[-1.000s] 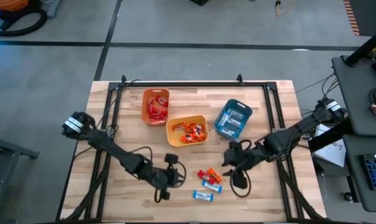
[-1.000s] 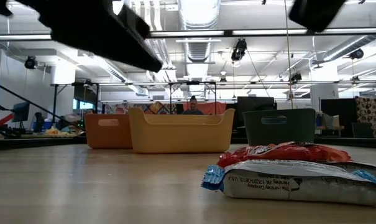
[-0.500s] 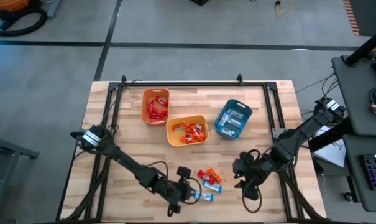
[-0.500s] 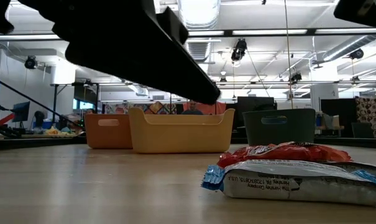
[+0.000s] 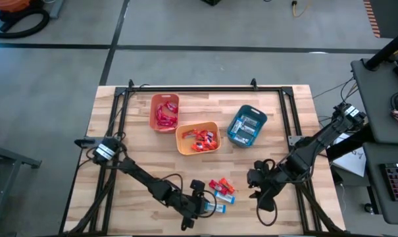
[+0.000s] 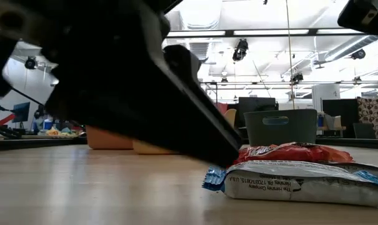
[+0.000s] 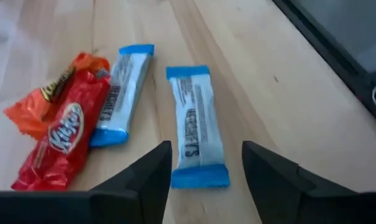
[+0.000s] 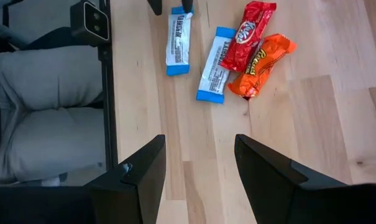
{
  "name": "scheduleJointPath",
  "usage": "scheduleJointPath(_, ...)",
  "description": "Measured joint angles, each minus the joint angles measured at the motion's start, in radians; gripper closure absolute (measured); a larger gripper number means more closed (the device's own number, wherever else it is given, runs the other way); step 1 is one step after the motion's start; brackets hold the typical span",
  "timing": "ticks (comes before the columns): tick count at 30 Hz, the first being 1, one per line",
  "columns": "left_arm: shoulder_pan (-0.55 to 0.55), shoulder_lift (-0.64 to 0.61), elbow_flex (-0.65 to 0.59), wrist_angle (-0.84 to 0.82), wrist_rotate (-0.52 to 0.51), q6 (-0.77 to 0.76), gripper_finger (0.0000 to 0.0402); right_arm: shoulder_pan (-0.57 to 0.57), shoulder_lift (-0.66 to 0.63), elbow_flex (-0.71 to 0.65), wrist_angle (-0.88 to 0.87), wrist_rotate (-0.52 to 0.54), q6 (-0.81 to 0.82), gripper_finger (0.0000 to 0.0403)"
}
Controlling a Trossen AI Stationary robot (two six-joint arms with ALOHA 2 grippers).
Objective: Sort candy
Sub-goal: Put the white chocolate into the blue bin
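Left gripper [image 7: 206, 163] advanced, straddling edge-side bar [image 7: 196, 126]

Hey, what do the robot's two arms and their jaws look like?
Both arms are dark, slim and jointed, with black cables looping beside them. The left arm carries a pale collar at its base, as does the right arm. Each ends in two dark, flat, tapering jaws.

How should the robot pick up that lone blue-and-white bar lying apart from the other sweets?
Across its narrow middle, from straight above. The lone bar lies flat on the table, long and thin, and the left gripper already has open jaws straddling its near end.
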Motion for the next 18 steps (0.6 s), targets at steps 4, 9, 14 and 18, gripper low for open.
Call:
scheduleJointPath(4,0.005,0.022,0.001,0.058,0.0,-0.005,0.0225,0.0,0.0,-0.014,0.003,0.0,0.0,0.022)
scheduleJointPath(9,0.024,0.064,0.0,0.138,0.05,-0.015,0.0227,0.0,0.0,-0.018,0.005,0.015,0.002,0.022)
scheduleJointPath(14,0.038,0.067,0.0,0.139,0.058,-0.019,0.0229,0.0,0.0,-0.018,0.008,0.016,0.003,0.022)
scheduleJointPath(18,0.047,0.067,-0.002,0.115,0.059,-0.024,0.0244,0.0,0.0,-0.018,0.008,0.016,0.003,0.022)
